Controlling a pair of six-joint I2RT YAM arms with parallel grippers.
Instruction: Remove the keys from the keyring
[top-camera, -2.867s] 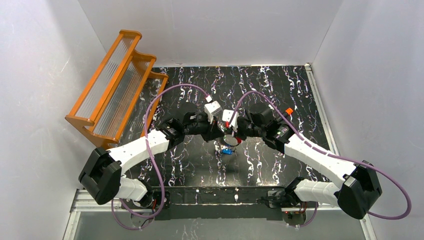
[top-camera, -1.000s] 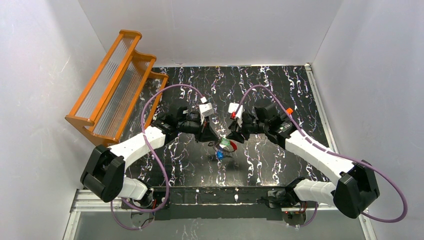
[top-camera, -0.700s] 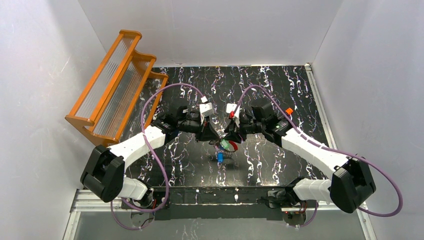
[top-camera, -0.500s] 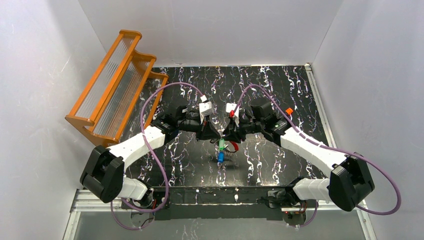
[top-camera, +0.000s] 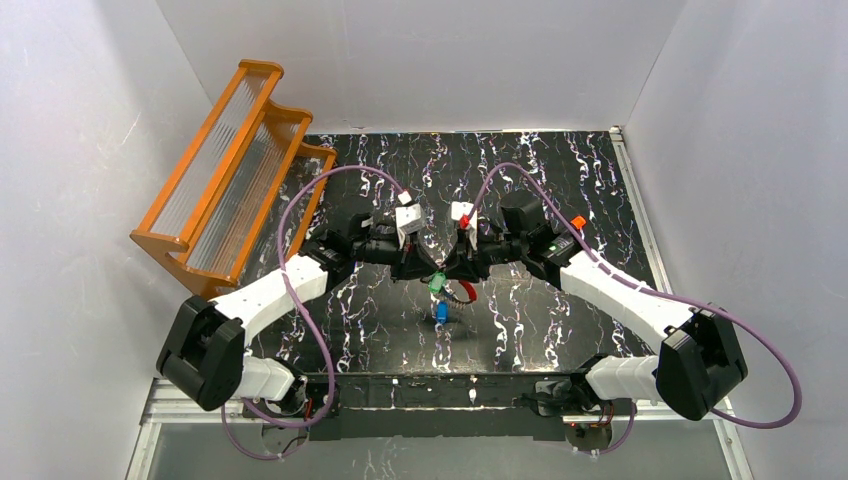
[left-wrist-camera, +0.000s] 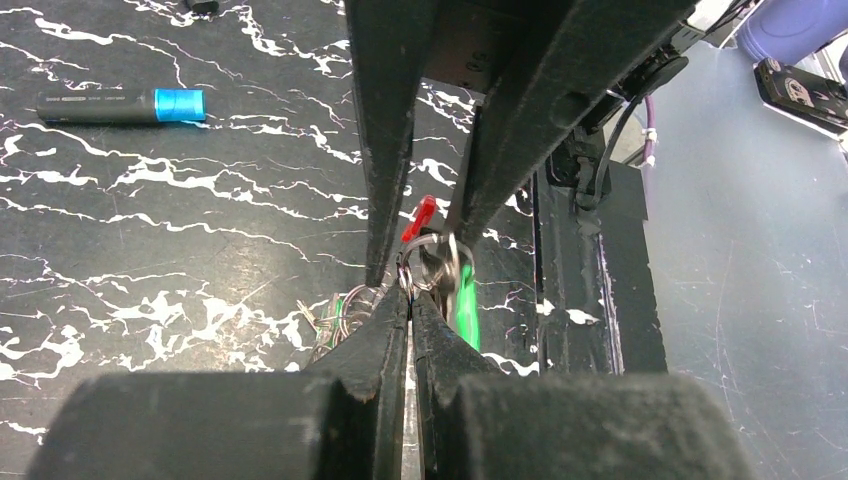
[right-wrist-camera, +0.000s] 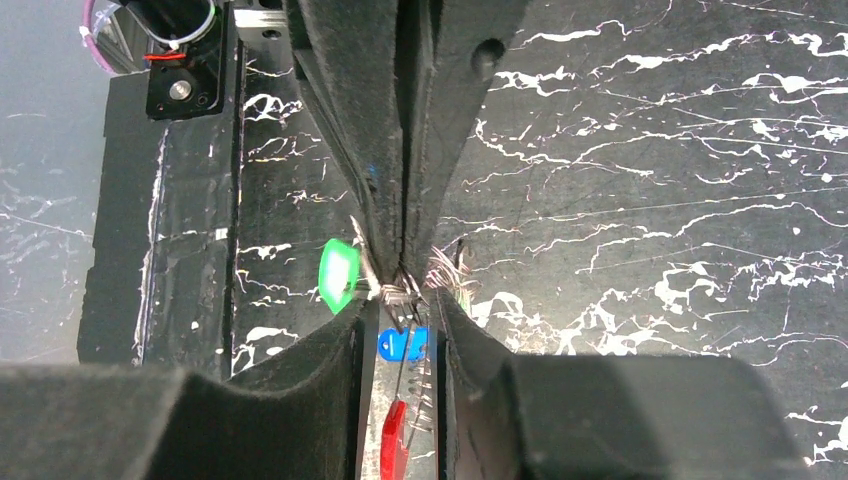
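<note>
While my left hand (left-wrist-camera: 408, 300) is clamping the keyring (left-wrist-camera: 432, 262) and my right hand is closing on it, the keys (right-wrist-camera: 338, 275) are hanging from it, seemingly none freed yet.

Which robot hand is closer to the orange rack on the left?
Left. The left gripper is on the side of the keyring facing the orange rack; the right gripper meets it from the far side. Neither is close to the rack.
</note>
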